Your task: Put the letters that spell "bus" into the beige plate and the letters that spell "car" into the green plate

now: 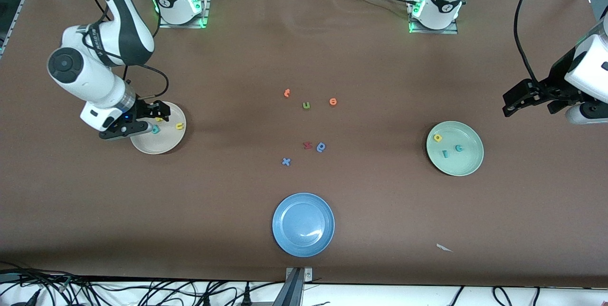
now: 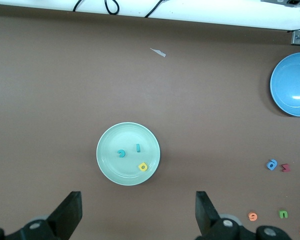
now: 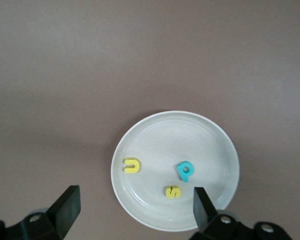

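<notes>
- We see the right tool (image 1: 151, 117) hanging over the beige plate (image 1: 166, 143) at the right arm's end of the table (image 1: 304, 59), its fingers (image 3: 202, 204) spread apart and holding nothing.
- We find all three "bus" letters lying in the beige plate: the yellow "u" (image 3: 132, 165), the yellow "s" (image 3: 173, 192) and the teal "b" (image 3: 185, 171).
- We see the left tool (image 1: 529, 98) up over bare table near the green plate (image 1: 468, 166), open and empty; that arm waits.
- In the green plate we count the teal "c" (image 2: 121, 153), the teal "r" (image 2: 138, 148) and the yellow "a" (image 2: 143, 167), apart from one another.
- Mid-table lie loose letters: two orange letters (image 1: 287, 92), a green "u" (image 1: 306, 105), a red letter (image 1: 307, 145), and a blue looped letter (image 1: 321, 147).
- A blue plate (image 1: 303, 224) sits nearest the front camera.
</notes>
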### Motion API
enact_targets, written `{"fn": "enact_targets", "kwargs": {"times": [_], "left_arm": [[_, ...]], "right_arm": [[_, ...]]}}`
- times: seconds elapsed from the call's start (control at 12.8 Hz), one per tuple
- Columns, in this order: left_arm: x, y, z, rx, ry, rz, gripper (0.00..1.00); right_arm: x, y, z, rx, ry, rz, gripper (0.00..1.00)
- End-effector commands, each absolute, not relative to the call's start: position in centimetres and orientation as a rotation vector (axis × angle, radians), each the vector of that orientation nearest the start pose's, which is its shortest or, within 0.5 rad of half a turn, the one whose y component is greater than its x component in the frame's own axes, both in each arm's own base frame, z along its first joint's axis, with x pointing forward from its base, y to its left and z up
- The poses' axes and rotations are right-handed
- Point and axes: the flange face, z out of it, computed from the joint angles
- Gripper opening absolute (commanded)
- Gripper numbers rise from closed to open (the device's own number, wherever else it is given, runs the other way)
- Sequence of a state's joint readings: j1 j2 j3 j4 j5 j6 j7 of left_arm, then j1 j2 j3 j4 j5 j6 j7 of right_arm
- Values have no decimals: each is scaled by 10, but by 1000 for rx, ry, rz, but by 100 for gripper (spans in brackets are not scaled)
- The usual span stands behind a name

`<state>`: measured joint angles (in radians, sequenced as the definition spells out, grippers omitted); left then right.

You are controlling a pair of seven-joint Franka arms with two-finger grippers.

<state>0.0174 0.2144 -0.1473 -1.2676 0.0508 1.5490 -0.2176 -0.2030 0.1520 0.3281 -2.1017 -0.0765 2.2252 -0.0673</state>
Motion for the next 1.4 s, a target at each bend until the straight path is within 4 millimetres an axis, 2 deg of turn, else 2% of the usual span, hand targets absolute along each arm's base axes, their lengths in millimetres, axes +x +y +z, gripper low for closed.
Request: {"fn": "enact_targets", "kwargs": {"times": [0.0,0.16,0.31,0.47,0.7,1.17,1.33], "left_arm": [[605,-62,643,-3146,-168,-98,100],[607,-64,643,-3148,-166,-100,100],[607,-64,642,-3147,-181,-97,100],[611,-65,639,-3149,-179,-92,100],[611,-65,639,-3149,-179,-92,100],[612,-60,637,-3148,-191,-87,100],[612,-60,637,-3148,-191,-87,100]], "right_arm": [[574,85,406,-3133,-328,84,100],[584,89,455,-3157,-281,122,100],[591,86,494,-3168,-263,113,100],[591,88,520,-3126,-241,120,100],[591,76,553,-3124,-221,168,100],[592,67,563,-3133,-200,153,100],[594,58,567,-3135,-178,141,100]]}}
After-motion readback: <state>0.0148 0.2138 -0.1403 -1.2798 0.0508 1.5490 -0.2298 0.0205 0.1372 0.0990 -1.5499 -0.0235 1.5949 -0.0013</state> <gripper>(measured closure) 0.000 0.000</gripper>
